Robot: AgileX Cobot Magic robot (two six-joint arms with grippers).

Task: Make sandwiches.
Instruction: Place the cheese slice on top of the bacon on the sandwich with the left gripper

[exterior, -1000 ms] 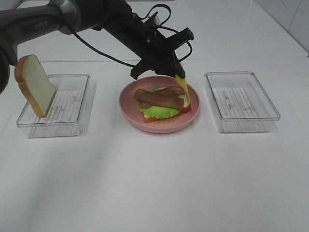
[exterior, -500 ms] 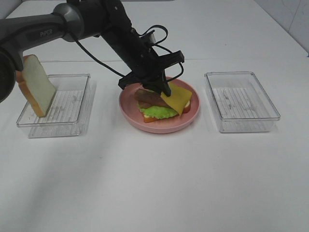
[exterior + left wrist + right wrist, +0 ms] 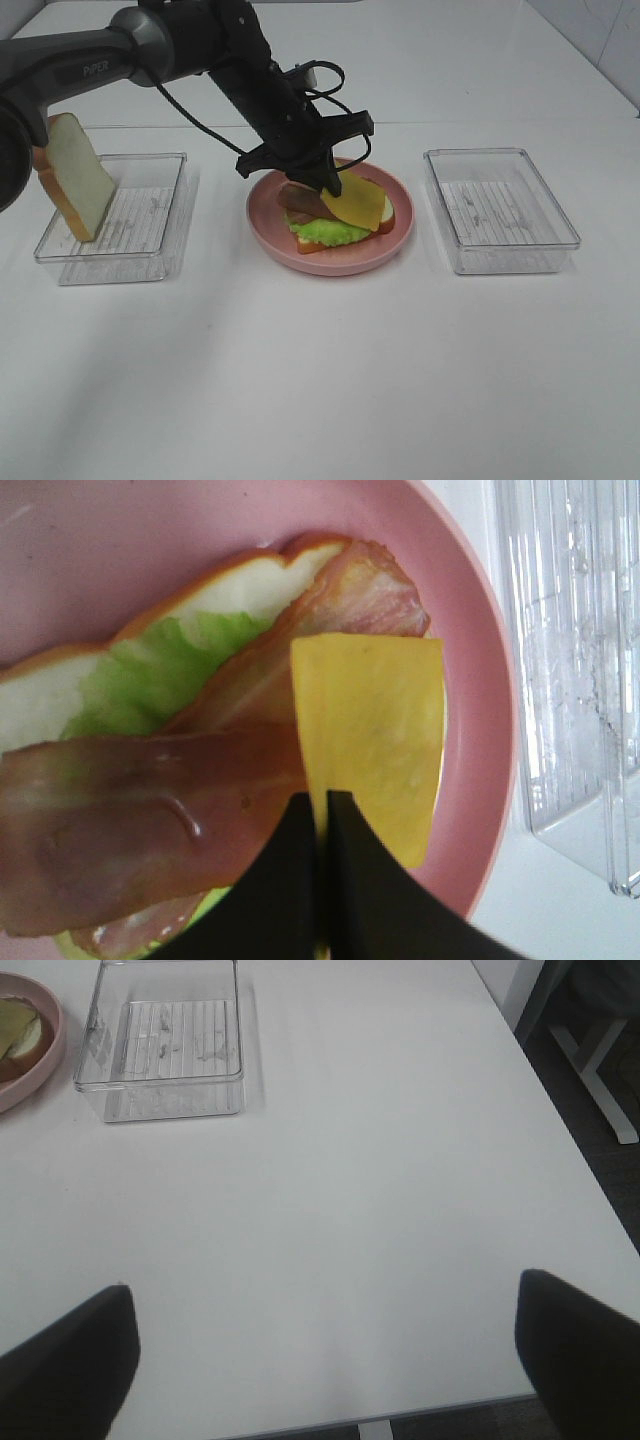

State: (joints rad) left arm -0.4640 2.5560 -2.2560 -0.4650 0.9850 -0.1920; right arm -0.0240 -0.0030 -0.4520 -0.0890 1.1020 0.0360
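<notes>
While the left gripper [image 3: 320, 825] stood pinched shut on the near edge of a thin, smooth yellow cheese slice [image 3: 372, 735], the slice spread away from the jaw tips, slightly curled, over the open sandwich. Just beyond and beside the jaws lay glossy, marbled brown bacon strips [image 3: 130, 825], then ruffled green lettuce [image 3: 155, 670] on a white bread slice [image 3: 245, 585] with a tan crust, all inside a round pink plate [image 3: 470, 730]. The jaws' own roots were cut off at the frame edge, and the lower bacon ends were blurred. Past the plate stood a clear, ribbed plastic tray [image 3: 570, 680], only partly in view. In the high view a second bread slice [image 3: 75, 175] leaned upright in another clear tray [image 3: 150, 215], its holder hidden. The right gripper [image 3: 325, 1345] hung well apart over bare white table [image 3: 380, 1180], its dark fingers [image 3: 65, 1360] spread wide and holding nothing.
</notes>
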